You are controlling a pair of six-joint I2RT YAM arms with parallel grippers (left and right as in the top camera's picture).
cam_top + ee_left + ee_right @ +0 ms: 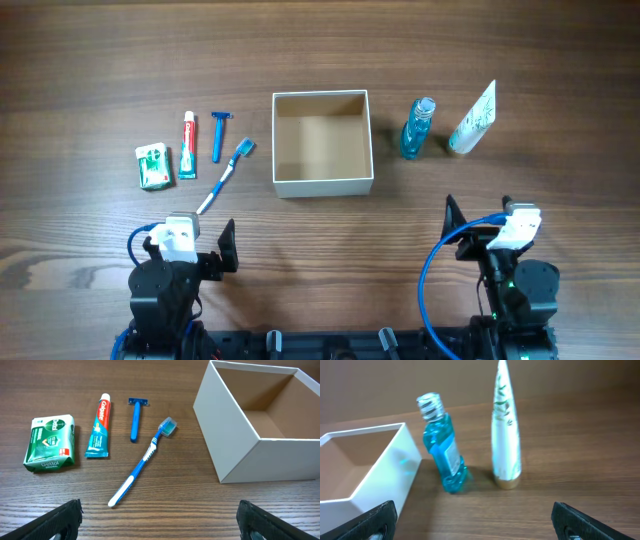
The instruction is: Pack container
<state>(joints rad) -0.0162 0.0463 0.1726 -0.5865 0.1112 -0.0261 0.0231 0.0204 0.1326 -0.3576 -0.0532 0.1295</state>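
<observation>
The container point(323, 183), a square white cardboard box with a tan inside, stands empty at the table's middle; it also shows in the left wrist view point(235, 435) and the right wrist view point(395, 467). Left of it lie a green soap packet point(152, 166), a toothpaste tube point(188, 145), a blue razor point(219, 134) and a blue toothbrush point(226, 176). Right of it stand a blue bottle point(417, 128) and a white tube point(473, 120). My left gripper point(184, 250) is open and empty, near the toothbrush handle. My right gripper point(485, 222) is open and empty, in front of the white tube.
A black rail runs along the wood table's front between the arms. Blue cables loop beside each wrist point(432, 270).
</observation>
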